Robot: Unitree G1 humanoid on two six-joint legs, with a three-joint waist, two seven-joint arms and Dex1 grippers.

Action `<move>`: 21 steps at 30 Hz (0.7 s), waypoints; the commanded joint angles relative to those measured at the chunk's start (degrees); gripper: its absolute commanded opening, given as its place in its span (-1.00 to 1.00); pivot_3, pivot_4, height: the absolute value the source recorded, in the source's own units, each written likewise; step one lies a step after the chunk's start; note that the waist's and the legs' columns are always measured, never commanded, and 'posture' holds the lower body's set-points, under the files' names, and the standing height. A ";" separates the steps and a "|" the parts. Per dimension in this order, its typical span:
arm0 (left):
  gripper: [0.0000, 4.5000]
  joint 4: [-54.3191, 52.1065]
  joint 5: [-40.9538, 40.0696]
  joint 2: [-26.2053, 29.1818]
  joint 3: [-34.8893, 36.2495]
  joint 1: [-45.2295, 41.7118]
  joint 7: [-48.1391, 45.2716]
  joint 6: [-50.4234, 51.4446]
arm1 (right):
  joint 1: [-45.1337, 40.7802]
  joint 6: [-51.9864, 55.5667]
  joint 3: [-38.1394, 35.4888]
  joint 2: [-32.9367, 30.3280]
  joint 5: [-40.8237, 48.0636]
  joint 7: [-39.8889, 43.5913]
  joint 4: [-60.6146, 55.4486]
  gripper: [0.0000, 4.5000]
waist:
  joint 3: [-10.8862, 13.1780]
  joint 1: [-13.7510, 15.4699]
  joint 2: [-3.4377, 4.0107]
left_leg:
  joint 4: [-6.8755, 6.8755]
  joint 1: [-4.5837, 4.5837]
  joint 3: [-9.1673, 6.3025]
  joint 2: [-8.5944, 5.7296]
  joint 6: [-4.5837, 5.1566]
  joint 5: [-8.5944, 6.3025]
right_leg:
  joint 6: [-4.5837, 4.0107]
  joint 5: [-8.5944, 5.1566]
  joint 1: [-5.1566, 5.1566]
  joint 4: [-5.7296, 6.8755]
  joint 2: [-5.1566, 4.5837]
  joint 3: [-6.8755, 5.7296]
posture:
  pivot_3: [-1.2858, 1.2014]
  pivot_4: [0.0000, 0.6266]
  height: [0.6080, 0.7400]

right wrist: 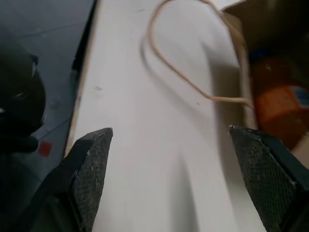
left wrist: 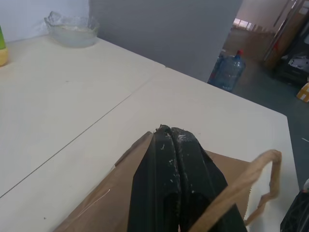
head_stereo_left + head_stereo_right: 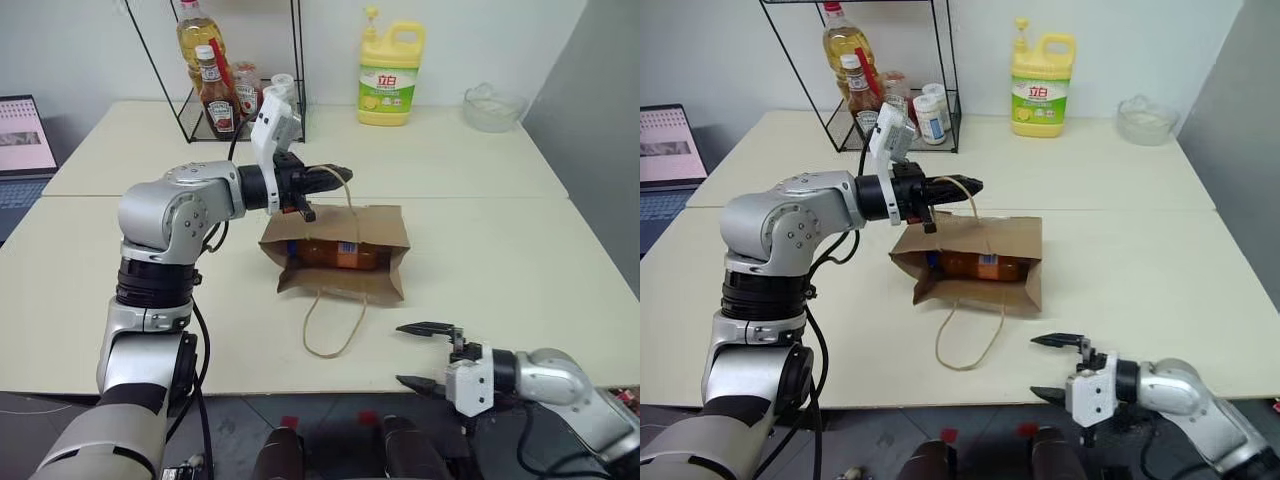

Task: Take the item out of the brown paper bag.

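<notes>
Brown kraft paper is the material under inspection: the brown paper bag (image 3: 345, 255) is lying on its side on the bench (image 3: 500, 260), its mouth facing the robot. The left pincer (image 3: 335, 177) is sitting above the bag's upper edge, its black fingers pressed fully together on the upper cord handle (image 2: 251, 179), apparently holding it up so that the mouth is gaping rather than sagging shut. The second handle (image 3: 333, 325) is lying slack on the bench, between the bag and the right pincer (image 3: 428, 353). The item (image 3: 335, 254), a bottle of orange drink, is resting inside the bag, below the left pincer and well ahead of the right one; its orange label is showing through the opening. The right pincer is hovering at the near edge of the bench with its jaws spread wide and nothing between them, pointing toward the opening. In my judgement, this stance is preparing a reach into the bag. One risk noted: the slack handle is lying across the approach path.
</notes>
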 commanded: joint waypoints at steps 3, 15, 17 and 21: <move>-1.00 -0.01 0.21 -0.06 0.55 -1.28 -0.35 -2.14 | -9.18 33.24 -2.95 6.48 22.25 -5.71 -16.47 0.36 | 0.01 -0.17 0.02 | 0.00 0.03 -0.01 0.04 -0.01 0.00 | 0.00 0.00 -0.02 0.09 0.03 0.00 | 0.03 -0.52 1.00; -1.00 0.99 0.36 -0.77 1.24 -2.51 1.47 -2.35 | -28.60 55.41 4.17 25.69 34.96 -9.34 -5.91 -0.98 | 0.03 0.48 0.03 | 0.03 -0.68 -0.09 0.03 -0.01 0.01 | -0.08 -0.03 -0.77 0.21 0.02 -0.12 | 0.03 -0.52 1.00; -1.00 0.32 0.04 -0.56 1.42 -2.29 1.74 -1.91 | -31.00 52.60 5.59 29.44 29.59 -11.85 -0.93 -0.98 | 0.03 0.28 0.04 | 0.03 -0.74 -0.10 0.05 -0.03 0.02 | -0.08 -0.03 -0.84 0.26 0.02 -0.15 | 0.03 -0.52 1.00; -1.00 -0.04 -0.12 -0.22 1.81 -2.03 2.21 -1.60 | -32.92 47.97 7.01 34.19 20.58 -15.75 4.92 -0.98 | 0.04 0.20 0.05 | 0.01 -0.78 -0.09 0.05 -0.21 0.12 | -0.08 -0.03 -0.91 0.29 0.02 -0.16 | 0.03 -0.52 1.00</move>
